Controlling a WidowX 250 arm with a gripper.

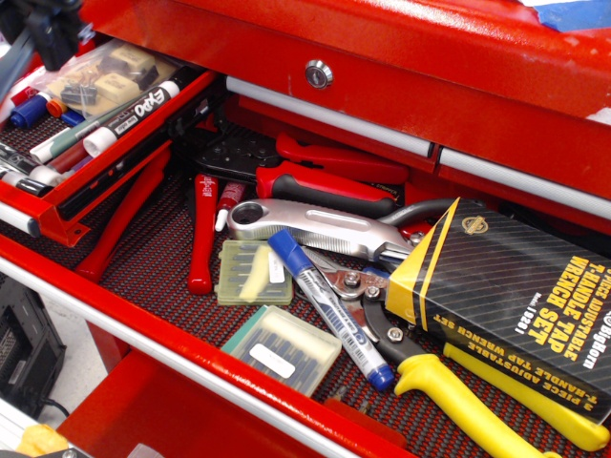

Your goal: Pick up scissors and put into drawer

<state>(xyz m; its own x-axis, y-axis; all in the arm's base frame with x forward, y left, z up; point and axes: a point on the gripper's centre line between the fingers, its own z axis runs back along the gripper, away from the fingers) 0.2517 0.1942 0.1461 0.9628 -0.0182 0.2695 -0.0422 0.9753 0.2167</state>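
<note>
The small red drawer (59, 206) stands open at the upper left, holding Expo markers (119, 116) and a clear bag (100, 81). My gripper (43, 27) is a dark shape at the top left corner, above the drawer's far end and mostly cut off by the frame. A thin grey pointed strip (13, 74) hangs down from it over the drawer; it looks like a blade of the scissors. The scissors' handles are hidden or out of frame.
The wide drawer with dark mesh liner (158, 272) holds red-handled pliers (325, 181), a silver wrench (315, 224), a blue marker (329, 305), yellow-handled snips (458, 391), a black-and-yellow tap wrench box (516, 296) and two plastic cases (253, 272). The chest's lock (319, 73) is above.
</note>
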